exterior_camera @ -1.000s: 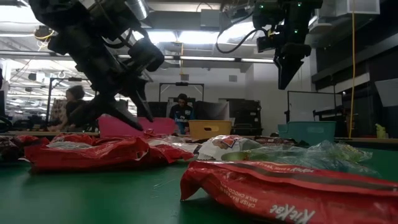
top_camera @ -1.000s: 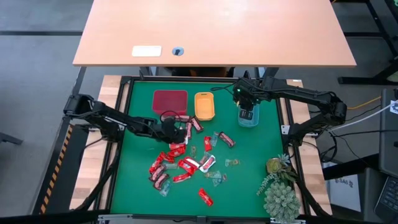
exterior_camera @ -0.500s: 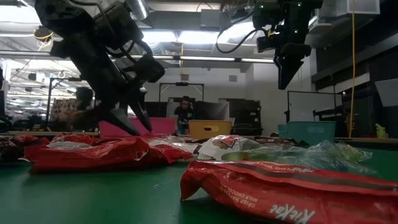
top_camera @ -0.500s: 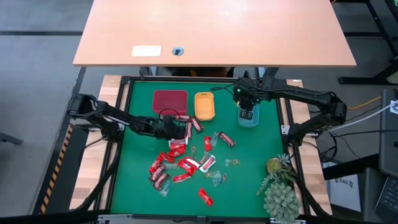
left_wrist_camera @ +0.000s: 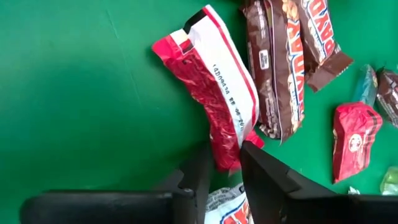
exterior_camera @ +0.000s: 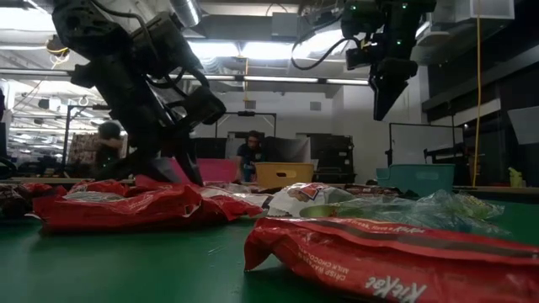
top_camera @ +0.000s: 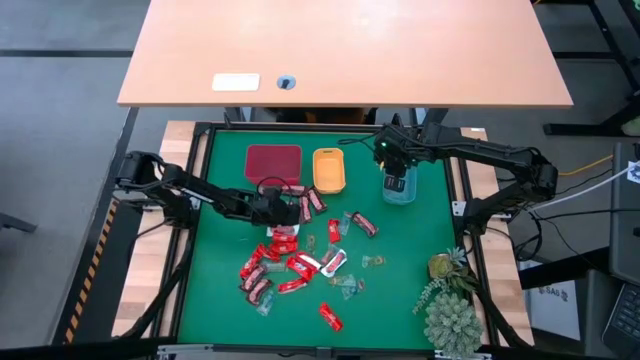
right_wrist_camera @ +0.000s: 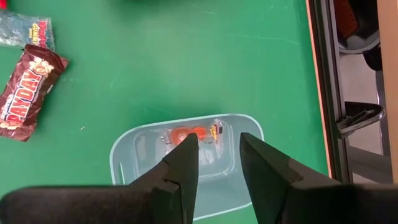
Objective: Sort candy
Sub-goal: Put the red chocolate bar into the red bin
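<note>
Red, brown-and-white and clear greenish candy (top_camera: 290,262) lies scattered on the green mat. My left gripper (top_camera: 284,208) is low at the far end of the pile, shut on a red-and-white wrapped candy (left_wrist_camera: 214,99) that lies beside brown bars (left_wrist_camera: 273,74). In the low view my left gripper (exterior_camera: 181,172) is down at the pile. My right gripper (top_camera: 397,182) hangs open above the teal tray (right_wrist_camera: 124,155), in which a clear candy with an orange centre (right_wrist_camera: 189,134) lies. In the low view my right gripper (exterior_camera: 381,97) is high above the table. My left gripper pinches the red candy by one end (left_wrist_camera: 227,154) between its two fingers. The fingers come slanting down from the table's left side. The rest of the wrapper stretches away from the fingers over the mat; whether it is lifted I cannot tell.
A red tray (top_camera: 273,160) and an orange tray (top_camera: 328,170) sit at the mat's far side, left of the teal one. A spiky green plant (top_camera: 450,310) stands at the near right corner. People show in the room behind, in the low view.
My left gripper has gone down onto the far end of the candy pile. Its fingers, slightly open a second ago in the low view, have closed together on the red candy.
</note>
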`<action>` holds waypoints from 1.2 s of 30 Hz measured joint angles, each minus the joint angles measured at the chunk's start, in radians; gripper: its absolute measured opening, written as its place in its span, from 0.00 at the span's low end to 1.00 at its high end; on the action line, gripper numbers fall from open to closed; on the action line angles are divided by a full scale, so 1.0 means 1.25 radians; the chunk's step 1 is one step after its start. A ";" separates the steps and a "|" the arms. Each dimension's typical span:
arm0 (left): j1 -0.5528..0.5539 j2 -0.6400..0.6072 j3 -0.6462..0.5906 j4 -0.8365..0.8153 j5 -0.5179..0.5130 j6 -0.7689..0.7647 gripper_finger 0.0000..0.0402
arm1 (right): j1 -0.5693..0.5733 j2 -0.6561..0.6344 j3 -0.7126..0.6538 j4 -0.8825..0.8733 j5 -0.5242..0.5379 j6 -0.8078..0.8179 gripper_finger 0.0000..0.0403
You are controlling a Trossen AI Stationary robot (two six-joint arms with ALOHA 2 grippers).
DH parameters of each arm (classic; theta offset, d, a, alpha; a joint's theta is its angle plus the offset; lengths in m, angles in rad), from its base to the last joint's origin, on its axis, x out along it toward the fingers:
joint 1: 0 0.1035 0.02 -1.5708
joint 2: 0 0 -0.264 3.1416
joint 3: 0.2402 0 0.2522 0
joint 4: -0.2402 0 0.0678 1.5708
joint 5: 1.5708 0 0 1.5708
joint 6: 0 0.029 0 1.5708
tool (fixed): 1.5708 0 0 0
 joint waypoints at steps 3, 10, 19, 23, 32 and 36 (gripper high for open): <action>0.000 0.000 0.000 -0.001 -0.007 0.004 0.14 | 0.000 0.000 0.000 0.000 0.000 0.000 0.29; 0.000 0.000 0.000 -0.002 -0.033 0.026 0.01 | 0.000 0.000 0.000 0.001 0.000 0.000 0.29; 0.000 -0.011 -0.001 0.087 0.008 0.096 0.00 | 0.000 0.000 0.000 0.001 0.000 0.000 0.29; 0.000 -0.040 -0.001 0.129 0.079 0.130 0.00 | 0.000 0.000 0.000 0.002 0.001 0.000 0.29; 0.000 -0.078 -0.001 0.318 0.305 0.215 0.00 | 0.000 0.000 0.000 0.014 -0.032 -0.001 0.29; 0.000 -0.084 -0.001 0.450 0.387 0.238 0.00 | 0.000 0.000 0.000 0.014 -0.052 0.000 0.29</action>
